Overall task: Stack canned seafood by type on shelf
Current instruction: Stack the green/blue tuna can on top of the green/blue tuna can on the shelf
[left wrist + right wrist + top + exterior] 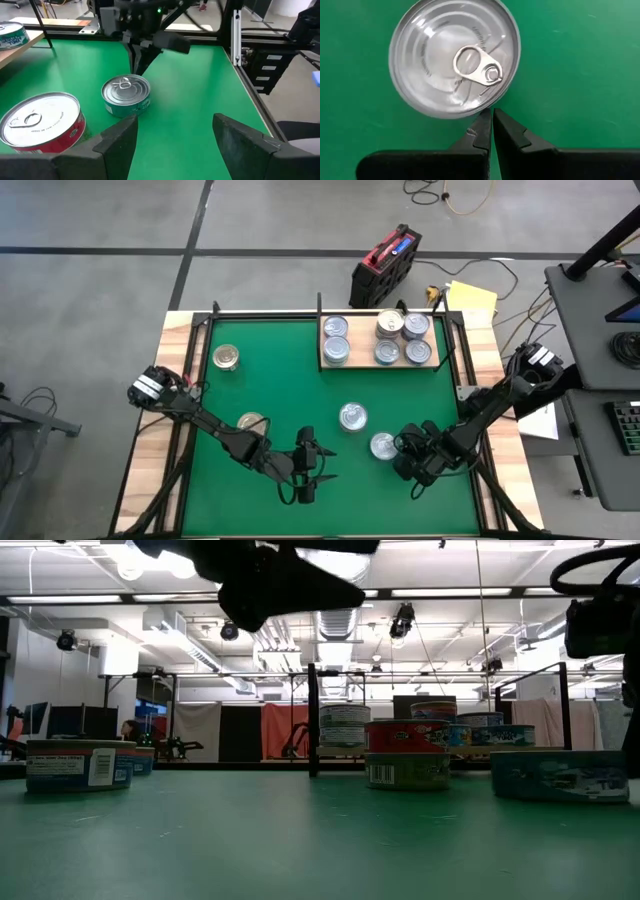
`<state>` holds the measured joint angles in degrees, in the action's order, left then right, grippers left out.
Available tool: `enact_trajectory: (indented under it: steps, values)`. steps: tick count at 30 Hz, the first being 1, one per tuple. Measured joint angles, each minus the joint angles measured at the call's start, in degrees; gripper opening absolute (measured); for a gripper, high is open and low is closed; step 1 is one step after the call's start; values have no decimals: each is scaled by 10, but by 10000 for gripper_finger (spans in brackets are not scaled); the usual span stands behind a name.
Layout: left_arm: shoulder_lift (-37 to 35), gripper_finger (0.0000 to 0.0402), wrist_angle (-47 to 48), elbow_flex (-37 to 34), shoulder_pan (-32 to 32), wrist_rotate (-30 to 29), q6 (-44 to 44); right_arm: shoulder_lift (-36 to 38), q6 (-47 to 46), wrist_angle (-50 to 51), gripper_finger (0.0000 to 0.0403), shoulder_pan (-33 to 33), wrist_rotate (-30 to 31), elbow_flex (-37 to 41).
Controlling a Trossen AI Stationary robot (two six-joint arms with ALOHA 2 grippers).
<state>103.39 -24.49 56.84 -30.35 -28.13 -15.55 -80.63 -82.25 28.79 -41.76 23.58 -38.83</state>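
- Right gripper [403, 452] is hovering low over the green mat [270, 380] with its fingers [482, 131] pressed together, holding nothing, their tips sitting just beside the rim of a silver-lidded can [383, 445].
- Left gripper [322, 463] is waiting near the front edge of the mat with its fingers spread wide and nothing between them, pointing toward that same can and a red-sided can [352, 417] lying a little farther back.
- Two gold-lidded cans are sitting apart on the left part of the mat, one near the back [227, 357] and one beside the left arm [251, 423].
- Wooden shelf [325, 364] is lying at the back right of the desk, carrying at least seven cans, with one pile [390, 324] standing taller than the rest.
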Motion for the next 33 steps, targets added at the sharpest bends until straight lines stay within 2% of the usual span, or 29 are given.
enact_trajectory:
  steps: [6, 11, 15, 19, 22, 28, 33]
  values:
    - [20, 242, 0, 1, 0, 1, 5, -1, 20, -4, 9, 1, 4, -1]
    - [28, 242, 0, 1, 0, 1, 13, 15, -36, 105, 9, 2, 9, -1]
    - [30, 242, -1, 1, 0, 1, 18, 20, -39, 158, 9, 2, 60, 0]
    - [30, 242, -2, 1, 0, 0, 19, 16, 16, 139, 9, 2, 126, 2]
    - [30, 242, -5, 1, 0, 0, 19, 11, 59, 97, 9, 3, 151, 3]
    - [30, 242, -5, 1, 0, 0, 15, 3, 141, -7, 9, 5, 150, 4]
    - [30, 242, -5, 1, 0, 0, 15, -5, 155, -48, 9, 5, 133, 4]
